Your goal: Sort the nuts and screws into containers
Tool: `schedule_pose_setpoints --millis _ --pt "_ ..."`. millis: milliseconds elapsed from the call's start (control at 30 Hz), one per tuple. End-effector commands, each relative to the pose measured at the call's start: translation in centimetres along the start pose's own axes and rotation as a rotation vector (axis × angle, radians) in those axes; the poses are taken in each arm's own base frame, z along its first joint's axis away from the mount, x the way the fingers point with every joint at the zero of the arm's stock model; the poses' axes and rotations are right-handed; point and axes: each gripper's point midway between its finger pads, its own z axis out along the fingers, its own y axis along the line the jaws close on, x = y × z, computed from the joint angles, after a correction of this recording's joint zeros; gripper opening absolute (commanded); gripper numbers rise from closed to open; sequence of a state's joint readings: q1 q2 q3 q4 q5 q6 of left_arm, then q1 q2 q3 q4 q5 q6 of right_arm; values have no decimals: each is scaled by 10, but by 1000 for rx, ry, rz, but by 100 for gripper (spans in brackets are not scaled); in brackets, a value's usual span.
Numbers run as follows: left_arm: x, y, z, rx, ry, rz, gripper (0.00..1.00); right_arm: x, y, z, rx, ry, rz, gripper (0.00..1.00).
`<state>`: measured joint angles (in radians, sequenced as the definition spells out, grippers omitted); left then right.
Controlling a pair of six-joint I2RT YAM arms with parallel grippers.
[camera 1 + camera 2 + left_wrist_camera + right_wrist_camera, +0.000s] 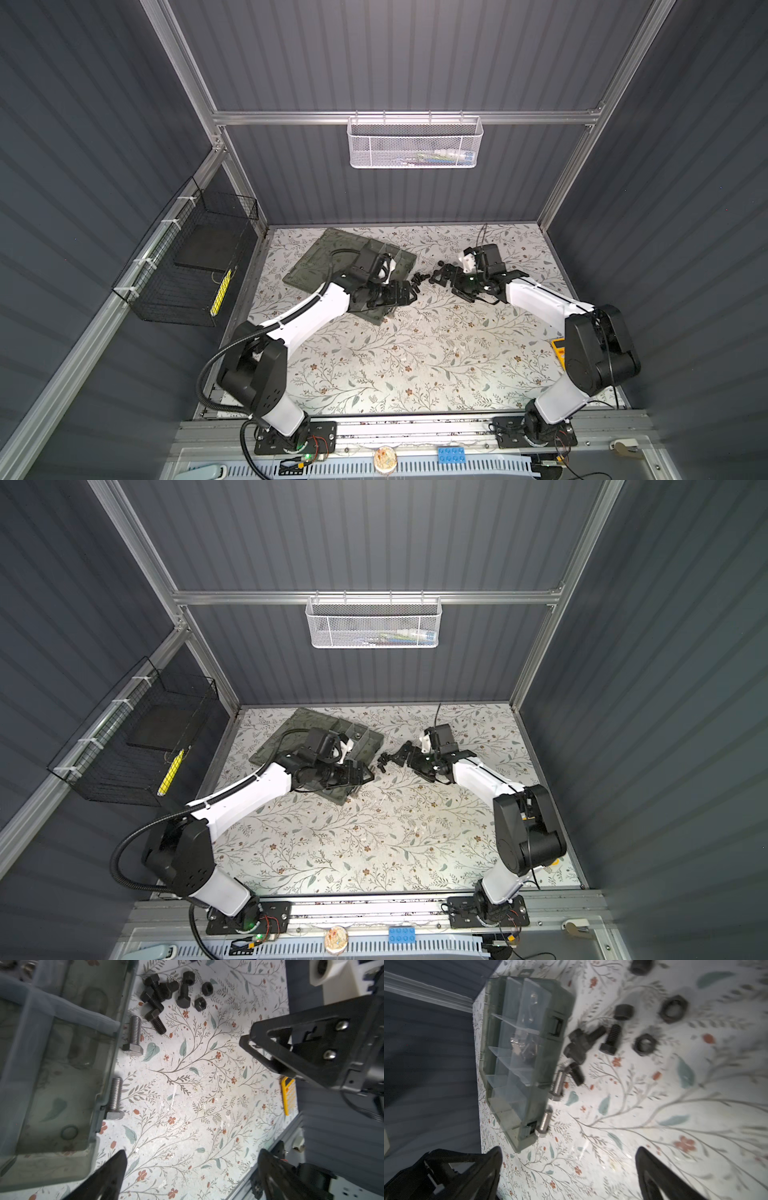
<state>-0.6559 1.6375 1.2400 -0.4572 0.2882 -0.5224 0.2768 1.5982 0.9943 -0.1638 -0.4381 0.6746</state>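
Our left end effector (191, 1167) and right end effector (569, 1157) hover spread, empty. 2 silver screws (134, 1032) lie just beside the containers (62, 1084), black screws (154, 999) and nuts (200, 1004) nearby; we should pinch 1 shank crosswise.

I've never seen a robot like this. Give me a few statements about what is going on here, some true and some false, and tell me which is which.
1. The left gripper and the right gripper are both open and empty. True.
2. The two silver bolts lie inside the box. False: they lie on the table, right beside the box's outer wall.
3. The black bolts and nuts sit in a loose heap on the table. True.
4. The box's lid is shut. False: it lies folded open, and the compartments show.
5. The white mesh basket stands on the table. False: it hangs from the rail on the back wall.
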Motion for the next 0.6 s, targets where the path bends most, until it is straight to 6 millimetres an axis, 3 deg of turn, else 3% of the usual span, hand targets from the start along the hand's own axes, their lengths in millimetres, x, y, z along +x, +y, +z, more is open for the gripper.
schedule_pose_setpoints --millis 0,133,233,300,567 --pt "16 19 18 -191 59 104 94 -4 -20 -20 12 -68 43 99" --pt "23 24 41 -295 108 185 90 -5 -53 -45 43 -135 112 99" --pt "28 38 52 -392 148 236 84 -6 -66 -59 56 -167 135 99" --pt "15 35 53 -428 119 271 82 -7 -68 -66 56 -180 138 99" --pt "21 59 69 -616 189 378 78 -12 -64 -69 23 -196 151 99"
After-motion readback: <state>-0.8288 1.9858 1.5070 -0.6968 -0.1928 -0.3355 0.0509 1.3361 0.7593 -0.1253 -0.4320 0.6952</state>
